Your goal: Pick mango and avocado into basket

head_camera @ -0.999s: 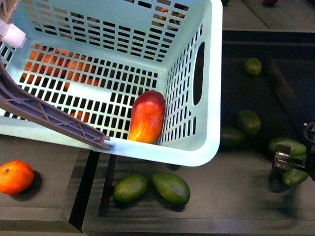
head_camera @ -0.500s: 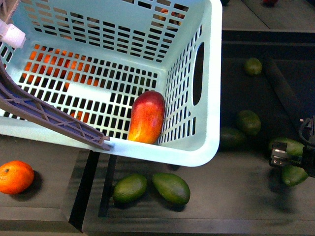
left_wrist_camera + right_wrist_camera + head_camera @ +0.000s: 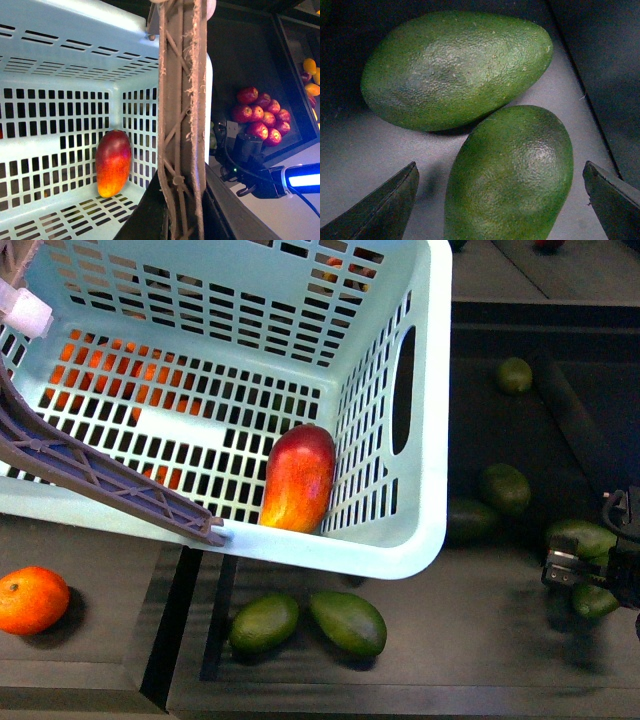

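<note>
Now the right tool (image 3: pixel 500 169) hangs wide open, empty, astride the avocado (image 3: pixel 512 180) on the counter (image 3: pixel 360 150); it should sink centred, clear of the second avocado (image 3: pixel 455 70), before closing.

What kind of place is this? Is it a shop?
Probably a fruit shop, or a pretend one. There is a teal shopping basket with a mango inside, avocados lying in a dark bin, and a heap of red fruit in another.
</note>
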{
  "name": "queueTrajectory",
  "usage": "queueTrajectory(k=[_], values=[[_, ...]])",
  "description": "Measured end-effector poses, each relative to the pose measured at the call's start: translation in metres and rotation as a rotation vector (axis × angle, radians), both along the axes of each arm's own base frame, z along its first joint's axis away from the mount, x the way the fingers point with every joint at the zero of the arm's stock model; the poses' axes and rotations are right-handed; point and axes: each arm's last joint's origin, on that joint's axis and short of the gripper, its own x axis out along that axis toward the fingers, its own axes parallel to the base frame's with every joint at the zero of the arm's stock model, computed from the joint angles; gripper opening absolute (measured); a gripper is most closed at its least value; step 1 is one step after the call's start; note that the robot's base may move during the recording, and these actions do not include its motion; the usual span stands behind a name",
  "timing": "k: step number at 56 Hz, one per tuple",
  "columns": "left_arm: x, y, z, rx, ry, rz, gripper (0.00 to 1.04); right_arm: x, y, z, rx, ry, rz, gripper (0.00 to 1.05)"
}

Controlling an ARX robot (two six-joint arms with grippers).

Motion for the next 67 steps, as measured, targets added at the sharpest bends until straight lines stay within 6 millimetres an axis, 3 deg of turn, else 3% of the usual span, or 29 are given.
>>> queueTrajectory(k=[12, 24, 30, 67], values=[[0.000, 0.000, 0.000, 0.000, 0.000, 0.000, 0.11, 0.002, -0.001, -0.001, 0.006, 0.004, -0.010, 0.97], [0.000, 0.000, 0.000, 0.000, 0.000, 0.000, 0.11, 0.006, -0.001, -0.002, 0.002, 0.005, -0.016, 0.68], [0.000, 0.000, 0.000, 0.000, 0.000, 0.000, 0.11, 0.006, -0.002, -0.002, 0.002, 0.005, -0.017, 0.59], [0.000, 0.000, 0.000, 0.000, 0.000, 0.000, 0.11, 0.016, -0.008, -0.003, 0.006, -0.014, -0.026, 0.56]])
